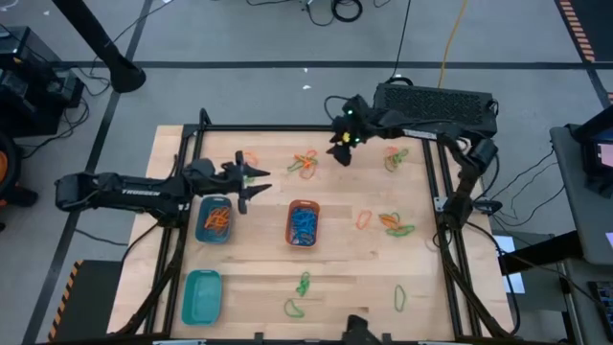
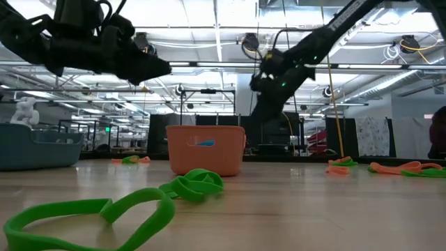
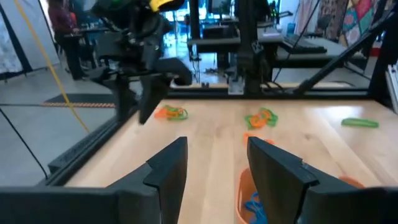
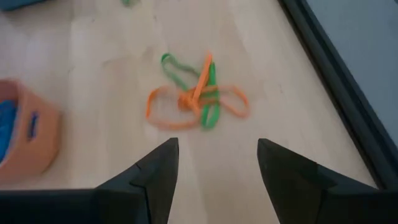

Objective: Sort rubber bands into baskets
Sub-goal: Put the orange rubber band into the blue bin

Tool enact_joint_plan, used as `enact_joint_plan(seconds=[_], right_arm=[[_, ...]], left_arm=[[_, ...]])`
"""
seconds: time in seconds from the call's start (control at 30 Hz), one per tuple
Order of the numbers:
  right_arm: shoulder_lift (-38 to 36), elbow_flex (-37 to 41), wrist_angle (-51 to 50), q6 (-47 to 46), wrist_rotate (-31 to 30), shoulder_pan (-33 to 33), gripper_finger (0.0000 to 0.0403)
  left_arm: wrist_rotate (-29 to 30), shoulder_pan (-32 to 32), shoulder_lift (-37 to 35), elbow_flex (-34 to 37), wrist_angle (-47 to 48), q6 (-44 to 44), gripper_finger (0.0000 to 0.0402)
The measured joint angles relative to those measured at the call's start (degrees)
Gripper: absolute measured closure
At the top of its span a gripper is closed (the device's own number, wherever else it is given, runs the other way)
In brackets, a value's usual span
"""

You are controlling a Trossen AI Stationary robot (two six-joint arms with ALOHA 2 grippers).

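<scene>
My left gripper (image 1: 257,185) hangs above the table (image 1: 345,278), at about 10 o'clock from the table's middle. Its fingers (image 3: 168,168) are apart and hold nothing. Just beside it, at 7 o'clock from it, stands the basket (image 1: 214,220) with orange bands inside. The teal basket (image 1: 201,295) is farther toward 6 o'clock, near the table's front edge. A single orange band (image 1: 251,156) lies at 12 o'clock from my left gripper, near the back rail.

In the middle of the table stands the orange basket (image 1: 303,222), and blue bands (image 1: 304,228) lie in it. In the left wrist view the same basket (image 3: 247,198) shows just ahead of my open fingers. At 6 o'clock from it, green bands (image 1: 301,286) lie on the wood, and one more green band (image 1: 399,298) lies toward 4 o'clock.

At 12 o'clock from the orange basket lies a tangle (image 1: 306,163) of orange and green bands. My right gripper (image 1: 342,149) hovers near it, at its 2 o'clock, with fingers (image 4: 155,171) partly open and empty. In the right wrist view this tangle (image 4: 198,99) lies on the wood ahead of the fingertips, not touching them.

More to the right, another small tangle (image 1: 394,158) lies near the back corner, and a group of orange and green bands (image 1: 391,222) lies at 3 o'clock from the orange basket.
</scene>
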State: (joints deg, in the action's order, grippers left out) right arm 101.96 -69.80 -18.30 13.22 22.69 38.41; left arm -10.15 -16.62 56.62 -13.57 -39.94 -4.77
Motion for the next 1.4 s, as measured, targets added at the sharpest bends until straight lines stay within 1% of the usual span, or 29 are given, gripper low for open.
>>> enact_joint_plan(seconds=[0.07, 0.23, 0.33, 0.4, 0.53, 0.67, 0.8, 1.0, 1.13, 1.27, 1.4], right_arm=[[2.5, -0.2, 2.8, -1.6, 0.0, -1.1, 0.0192], [6.4, -2.4, 3.7, -3.4, 0.3, -2.7, 0.0192], [8.8, -3.6, 6.3, -5.0, 0.5, -3.3, 0.0192], [11.0, -4.9, 6.8, -5.3, 1.7, -4.0, 0.0192], [14.8, -6.9, 6.5, -5.0, 1.8, -5.2, 0.0192], [16.3, -7.6, 6.3, -4.8, 1.2, -5.8, 0.0192], [17.8, -7.6, 6.7, -4.6, -3.9, -6.6, 0.0192], [17.6, -7.6, 6.5, -6.2, -4.5, -6.7, 0.0193], [17.7, -7.6, 6.2, -6.3, -6.2, -6.9, 0.0197], [17.7, -7.6, 5.3, -5.4, -11.9, -8.3, 0.0207], [18.1, -7.6, 4.3, -3.7, -16.4, -10.0, 0.0208]], left_arm=[[-0.2, 0.4, 0.6, 0.4, 0.3, 0.3, 0.0226], [-0.3, 0.4, 2.0, 0.7, -0.4, -1.1, 0.0226], [-0.3, -0.1, 2.0, 0.7, -0.4, -2.2, 0.0226], [-0.2, -0.4, 2.0, 0.7, -0.4, -3.0, 0.0226], [-0.2, -0.2, 2.0, 0.7, -0.2, -3.1, 0.0226], [-0.2, -0.2, 2.0, 0.7, 0.0, -3.0, 0.0226], [-0.3, -0.2, 2.0, 0.7, -0.1, -1.9, 0.0226], [-0.4, -0.2, 2.0, 0.7, -0.1, -1.7, 0.0226], [-0.4, -0.2, 2.0, 0.7, -0.1, -1.6, 0.0226], [-0.5, -0.2, 2.0, 0.7, -0.1, -1.6, 0.0226], [-0.6, -0.2, 2.0, 0.7, -0.7, -1.6, 0.0226]])
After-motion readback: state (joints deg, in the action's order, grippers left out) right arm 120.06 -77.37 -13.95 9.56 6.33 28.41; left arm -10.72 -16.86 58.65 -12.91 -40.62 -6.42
